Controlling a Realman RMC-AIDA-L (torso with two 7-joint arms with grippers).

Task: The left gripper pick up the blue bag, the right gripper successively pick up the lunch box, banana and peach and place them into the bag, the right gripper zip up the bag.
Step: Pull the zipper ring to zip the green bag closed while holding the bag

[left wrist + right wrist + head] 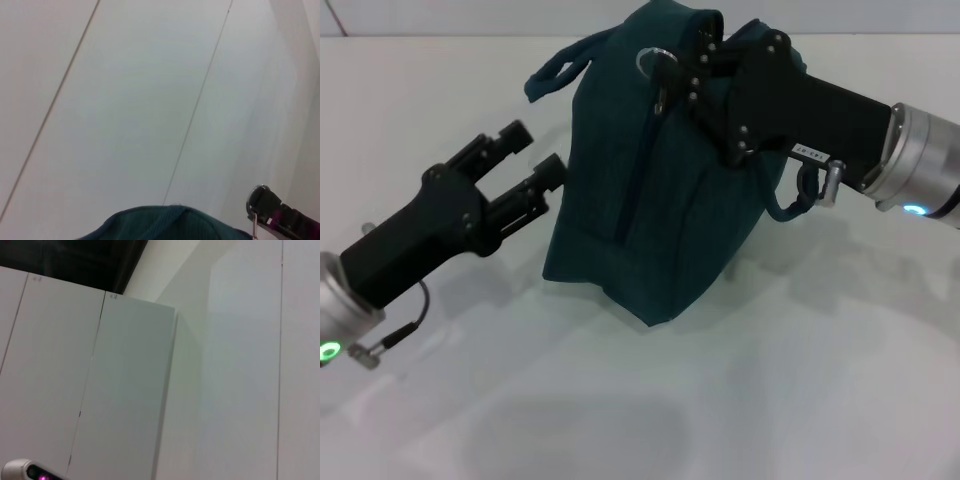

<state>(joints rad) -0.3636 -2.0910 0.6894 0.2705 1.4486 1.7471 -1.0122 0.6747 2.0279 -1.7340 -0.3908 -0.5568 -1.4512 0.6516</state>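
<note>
The blue bag point(655, 200) is standing on the table point(820, 380), between the left gripper point(532, 160) and right gripper point(692, 75).

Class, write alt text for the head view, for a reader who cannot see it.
A blue bag stands on a white table, zipper shut. The right gripper is at its top by the ring pull; the left gripper is open beside it, apart.
</note>
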